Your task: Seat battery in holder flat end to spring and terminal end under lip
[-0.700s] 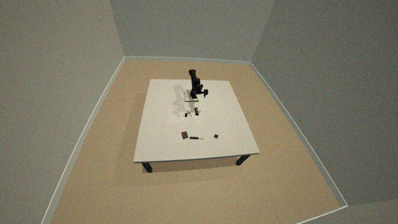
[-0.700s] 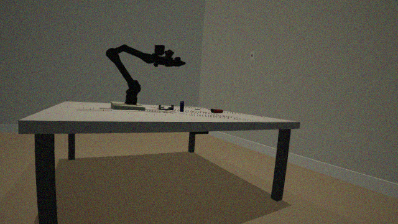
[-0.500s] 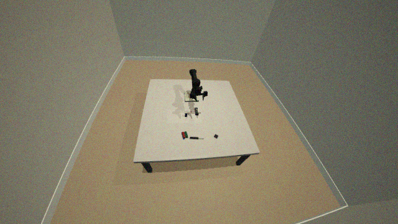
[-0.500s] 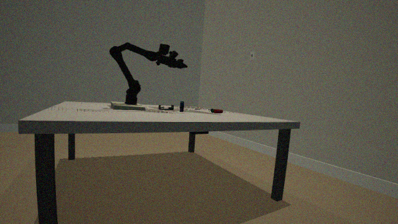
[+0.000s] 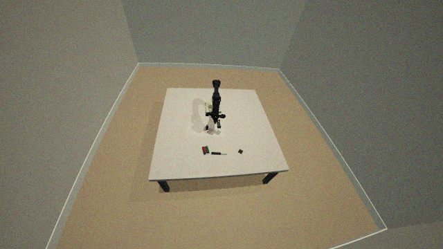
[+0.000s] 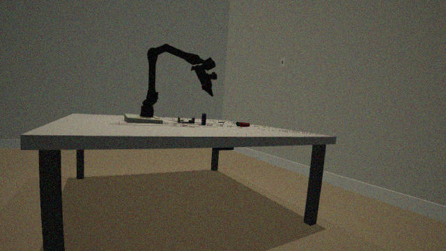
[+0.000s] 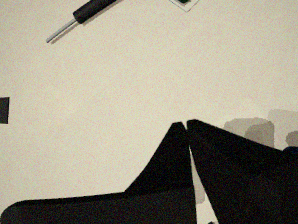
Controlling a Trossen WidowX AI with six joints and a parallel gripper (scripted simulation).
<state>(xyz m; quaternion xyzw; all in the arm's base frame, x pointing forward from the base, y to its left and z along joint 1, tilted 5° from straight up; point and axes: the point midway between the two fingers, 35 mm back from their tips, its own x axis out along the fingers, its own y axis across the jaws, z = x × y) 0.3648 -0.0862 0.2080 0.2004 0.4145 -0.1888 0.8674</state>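
Two fingers pressing together on nothing, hanging high above the table (image 6: pixel 104 130), with battery (image 6: pixel 203 118) standing upright on it.

The arm (image 6: pixel 152 78) rises steeply from its base, bends at a high elbow and reaches forward; the wrist tips sharply down — the claw (image 6: pixel 210 91) points at the table from well above it, touching nothing; its two dark fingers meet at their tips, closed on nothing.
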